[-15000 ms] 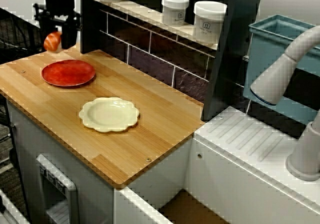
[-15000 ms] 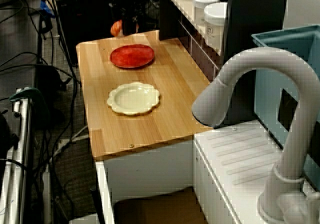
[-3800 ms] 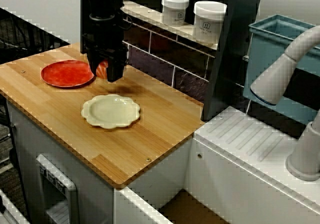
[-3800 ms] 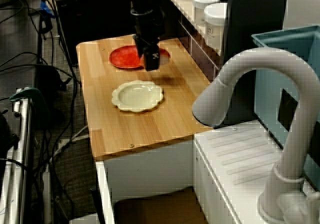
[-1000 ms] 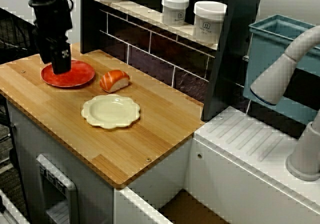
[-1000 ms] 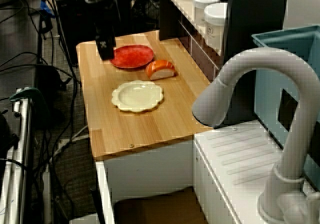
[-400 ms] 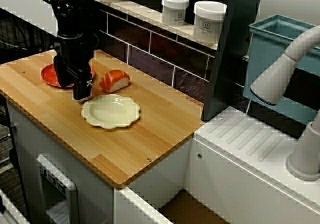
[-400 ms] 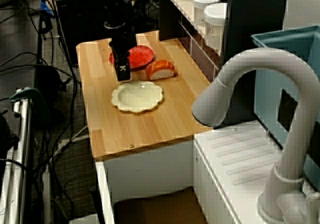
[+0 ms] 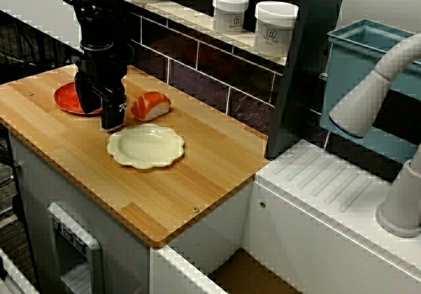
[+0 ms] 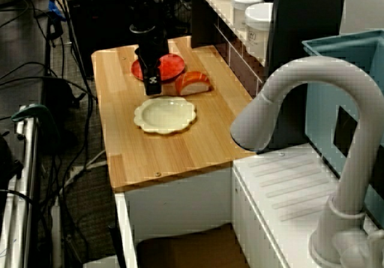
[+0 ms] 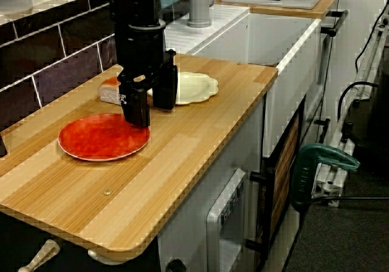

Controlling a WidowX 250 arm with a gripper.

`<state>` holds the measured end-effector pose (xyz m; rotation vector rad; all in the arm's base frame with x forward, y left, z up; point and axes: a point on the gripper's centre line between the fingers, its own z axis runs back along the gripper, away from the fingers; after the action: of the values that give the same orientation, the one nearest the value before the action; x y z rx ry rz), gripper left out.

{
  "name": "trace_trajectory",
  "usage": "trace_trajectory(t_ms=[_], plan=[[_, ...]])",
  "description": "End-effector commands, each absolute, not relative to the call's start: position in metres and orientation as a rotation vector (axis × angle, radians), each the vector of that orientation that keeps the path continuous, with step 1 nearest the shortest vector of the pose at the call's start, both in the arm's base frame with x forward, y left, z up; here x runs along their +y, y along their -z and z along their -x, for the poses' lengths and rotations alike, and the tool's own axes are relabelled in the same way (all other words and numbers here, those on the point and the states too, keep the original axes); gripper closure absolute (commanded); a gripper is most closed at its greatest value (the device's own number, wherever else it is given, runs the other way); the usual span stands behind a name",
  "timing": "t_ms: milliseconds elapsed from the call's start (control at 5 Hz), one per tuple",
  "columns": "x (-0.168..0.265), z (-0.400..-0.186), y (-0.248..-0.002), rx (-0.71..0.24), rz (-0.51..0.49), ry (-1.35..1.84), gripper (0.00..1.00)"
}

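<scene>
My black gripper (image 9: pixel 102 115) hangs open just above the wooden counter (image 9: pixel 197 175), with nothing between its fingers. It stands between a red plate (image 9: pixel 64 98) and a cream scalloped plate (image 9: pixel 146 147). A piece of salmon sushi (image 9: pixel 151 104) lies on the bare counter just right of the gripper, apart from it. The view from the sink side shows the gripper (image 10: pixel 153 88) at the red plate's (image 10: pixel 175 68) near edge, left of the sushi (image 10: pixel 193 83). From the counter's end, both fingers (image 11: pixel 138 108) show spread apart, the sushi (image 11: pixel 109 92) partly hidden behind them.
Two white jars (image 9: pixel 230 11) (image 9: pixel 275 27) stand on the shelf above a dark tiled back wall. A white sink unit (image 9: pixel 329 189) with a grey faucet (image 9: pixel 375 90) and a teal bin (image 9: pixel 368 50) sits right of the counter.
The sushi, once held near the red plate, now lies on the counter. The gripper left it, swung left over the red plate, then came back right toward the cream plate.
</scene>
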<state>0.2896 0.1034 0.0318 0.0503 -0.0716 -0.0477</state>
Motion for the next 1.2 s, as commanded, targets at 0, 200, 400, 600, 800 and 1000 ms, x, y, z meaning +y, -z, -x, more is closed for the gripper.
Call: trace_trajectory(t_ms=[0,200,400,600,800,1000], plan=[[0.103,-0.290,-0.045,-0.107,-0.058,0.050,0.00],[0.095,-0.287,-0.044,-0.110,-0.049,0.048,0.00],[0.084,-0.283,-0.043,-0.103,-0.034,0.036,0.00],[0.074,-0.281,-0.046,-0.105,-0.026,0.041,0.00],[0.070,-0.282,-0.052,-0.108,-0.013,0.028,0.00],[0.066,-0.284,-0.055,-0.105,0.009,0.017,0.00]])
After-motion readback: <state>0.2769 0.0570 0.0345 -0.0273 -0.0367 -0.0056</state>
